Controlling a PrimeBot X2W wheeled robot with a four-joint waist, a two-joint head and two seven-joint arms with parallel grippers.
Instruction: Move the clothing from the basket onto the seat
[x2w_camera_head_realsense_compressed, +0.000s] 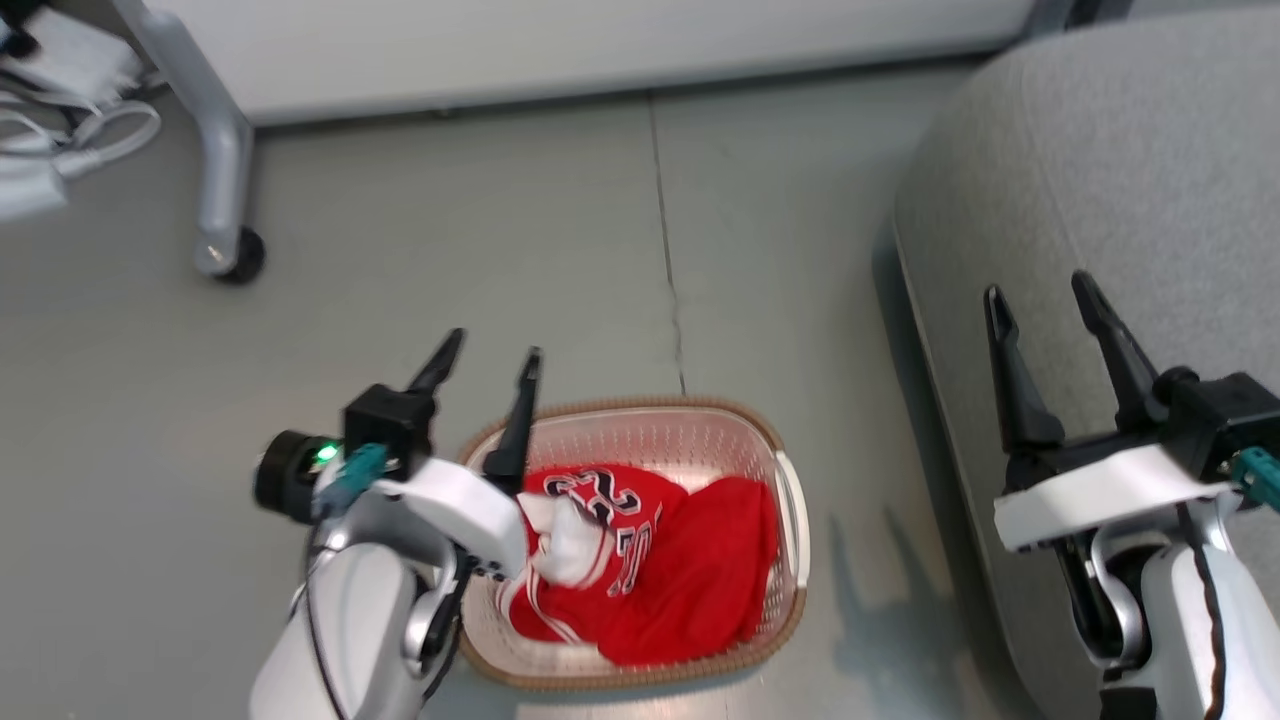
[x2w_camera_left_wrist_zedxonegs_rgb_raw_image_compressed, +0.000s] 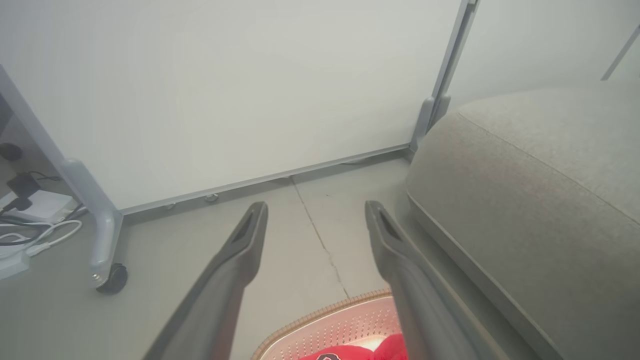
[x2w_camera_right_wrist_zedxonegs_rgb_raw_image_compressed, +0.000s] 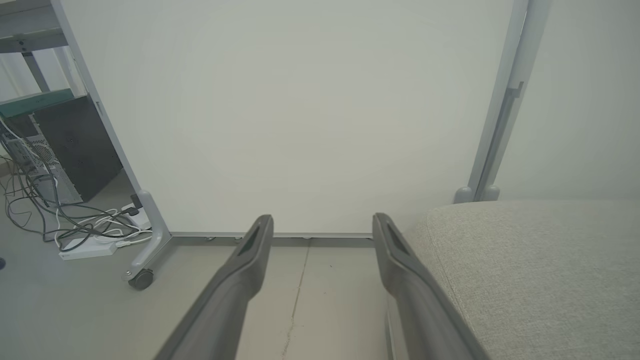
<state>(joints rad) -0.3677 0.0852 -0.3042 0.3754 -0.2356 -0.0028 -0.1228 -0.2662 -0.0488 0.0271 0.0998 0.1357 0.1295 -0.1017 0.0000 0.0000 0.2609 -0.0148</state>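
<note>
Lying in the basket (x2w_camera_head_realsense_compressed: 650, 408): red jersey (x2w_camera_head_realsense_compressed: 600, 540) was bunched by the left wall, plainer red garment (x2w_camera_head_realsense_compressed: 710, 580) by the right wall
Basket spot: sat on the floor (x2w_camera_head_realsense_compressed: 500, 250), near the grey seat (x2w_camera_head_realsense_compressed: 1100, 180) edge
Left gripper (x2w_camera_head_realsense_compressed: 493, 348): fingers spread wide, nothing in them, hung over the basket's left rim
Right gripper (x2w_camera_head_realsense_compressed: 1038, 288): wide too, empty, over the seat's edge

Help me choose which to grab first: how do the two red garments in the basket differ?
The jersey carries black-and-white lettering and white-striped trim; the plain garment is unmarked red. The jersey lies on the left side of the basket, nearer the left gripper; the plain garment fills the right side, nearer the seat. Both are red, crumpled and inside the basket.
</note>
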